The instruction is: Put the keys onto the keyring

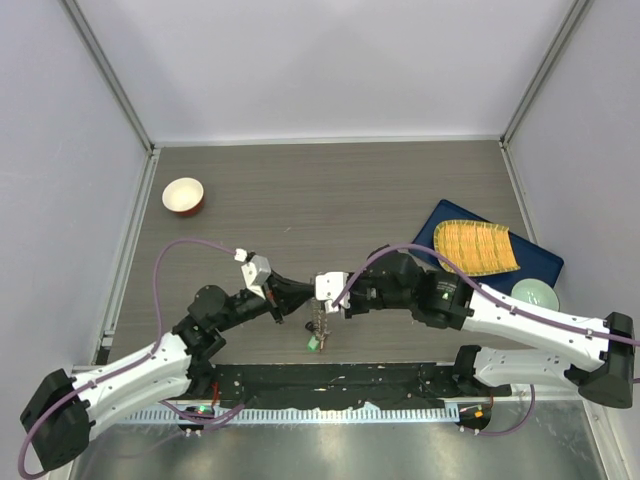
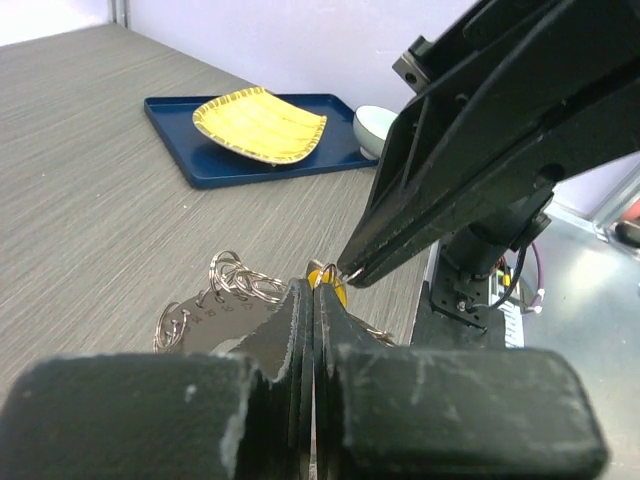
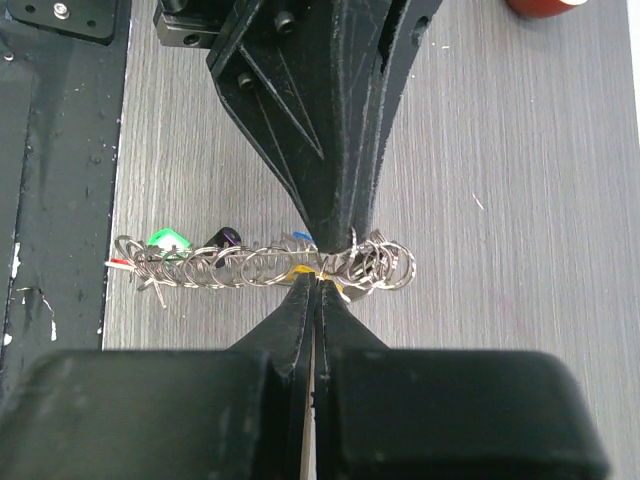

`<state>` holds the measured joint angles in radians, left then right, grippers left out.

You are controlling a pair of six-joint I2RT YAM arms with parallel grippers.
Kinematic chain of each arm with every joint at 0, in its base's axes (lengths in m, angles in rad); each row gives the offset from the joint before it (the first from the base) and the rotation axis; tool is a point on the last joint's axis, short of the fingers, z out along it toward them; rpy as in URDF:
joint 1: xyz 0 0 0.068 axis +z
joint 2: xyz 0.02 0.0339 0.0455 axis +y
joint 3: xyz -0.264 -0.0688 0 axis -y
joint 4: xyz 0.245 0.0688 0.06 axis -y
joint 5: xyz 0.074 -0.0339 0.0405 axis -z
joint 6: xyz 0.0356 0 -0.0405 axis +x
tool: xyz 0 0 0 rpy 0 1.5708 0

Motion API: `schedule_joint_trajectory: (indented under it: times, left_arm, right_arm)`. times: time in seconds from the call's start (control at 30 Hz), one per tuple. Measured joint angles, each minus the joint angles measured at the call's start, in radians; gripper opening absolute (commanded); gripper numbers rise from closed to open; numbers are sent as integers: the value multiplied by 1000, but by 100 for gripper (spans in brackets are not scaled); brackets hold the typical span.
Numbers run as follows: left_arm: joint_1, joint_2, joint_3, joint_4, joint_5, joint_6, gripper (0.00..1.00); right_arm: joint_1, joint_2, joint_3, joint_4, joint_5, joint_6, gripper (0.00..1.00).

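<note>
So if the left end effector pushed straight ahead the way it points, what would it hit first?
Probably the right end effector, whose shut tips face it almost nose to nose. The bunch of keys hangs at both tips, so a ring may touch first; depth is unclear.

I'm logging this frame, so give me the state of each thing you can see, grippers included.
Left gripper: shut on the keyring.
Right gripper: shut on the keyring.
Keyring: pinched between both grippers.
Keys: several strung on the keyring.
Red bowl: upright, empty.
Yellow plate: lying on the blue tray.
Pale bowl: upright by the tray.
</note>
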<state>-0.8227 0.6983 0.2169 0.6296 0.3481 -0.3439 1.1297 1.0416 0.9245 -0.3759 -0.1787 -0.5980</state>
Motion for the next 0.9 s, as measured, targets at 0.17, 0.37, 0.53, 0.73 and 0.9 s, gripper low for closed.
schedule_joint_trajectory:
  times: [0.17, 0.37, 0.53, 0.73, 0.9]
  left_arm:
    - [0, 37, -47, 108, -53, -74, 0]
    - [0, 41, -72, 161, -106, -114, 11]
    - [2, -11, -72, 132, -151, -96, 36]
    - [10, -125, -71, 50, -193, -24, 39]
    - [10, -97, -68, 21, -146, 46, 39]
  right_arm:
    - [6, 29, -27, 49, 15, 3, 1]
    - [7, 39, -41, 91, 42, 6, 1]
    - [18, 32, -40, 80, 58, 4, 1]
    - [27, 32, -23, -49, 58, -7, 1]
    - [27, 32, 16, -112, 58, -22, 1]
